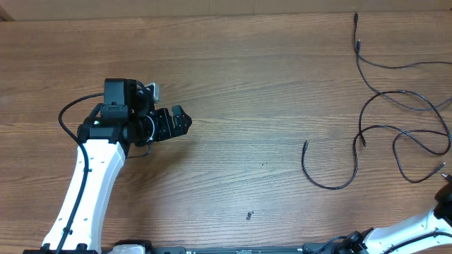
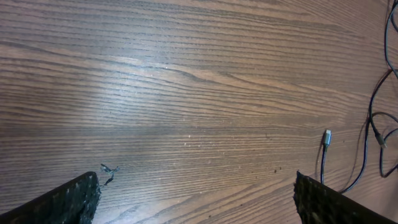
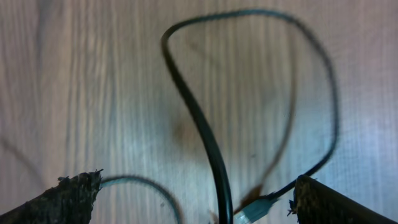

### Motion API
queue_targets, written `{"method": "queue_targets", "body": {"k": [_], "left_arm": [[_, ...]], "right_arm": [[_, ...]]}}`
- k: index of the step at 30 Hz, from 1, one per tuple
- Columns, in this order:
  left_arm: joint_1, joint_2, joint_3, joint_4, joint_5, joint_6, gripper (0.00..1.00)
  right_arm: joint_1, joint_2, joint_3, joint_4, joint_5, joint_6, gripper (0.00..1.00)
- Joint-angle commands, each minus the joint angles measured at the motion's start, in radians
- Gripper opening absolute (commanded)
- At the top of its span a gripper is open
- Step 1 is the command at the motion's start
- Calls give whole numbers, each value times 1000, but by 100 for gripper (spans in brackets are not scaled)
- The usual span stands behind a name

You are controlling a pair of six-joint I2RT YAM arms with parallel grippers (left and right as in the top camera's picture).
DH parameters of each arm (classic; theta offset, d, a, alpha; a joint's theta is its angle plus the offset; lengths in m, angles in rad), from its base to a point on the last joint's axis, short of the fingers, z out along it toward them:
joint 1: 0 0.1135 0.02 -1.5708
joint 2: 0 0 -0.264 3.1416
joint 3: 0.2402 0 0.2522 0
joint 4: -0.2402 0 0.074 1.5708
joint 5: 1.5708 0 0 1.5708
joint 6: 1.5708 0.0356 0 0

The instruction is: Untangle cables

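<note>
At the worktop's [image 1: 233, 92] right edge the cables [image 1: 395, 134] lie loosely looped, the right gripper [image 3: 196, 196] hovering open-jawed over one to pick a strand, left gripper [image 1: 178, 121] idle, open.

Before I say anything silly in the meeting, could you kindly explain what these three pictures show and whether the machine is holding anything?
This is a pair of robot arms at a wooden table. One picture looks down from above; the other two come from small cameras mounted on each wrist, so each shows its own fingers at the bottom corners. From above, the left hand sits open over bare wood, holding nothing. Thin black cables lie looped and crossing on the right side of the table. The right arm barely enters that picture, but its wrist camera shows its hand open just above a cable loop and a pale plug end, gripping neither.
</note>
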Motion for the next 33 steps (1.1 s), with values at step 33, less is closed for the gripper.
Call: {"method": "queue_targets", "body": {"k": [33], "left_arm": [[2, 3, 6, 1, -2, 19, 100]], "right_arm": [[337, -673, 6, -321, -574, -364, 100]]}}
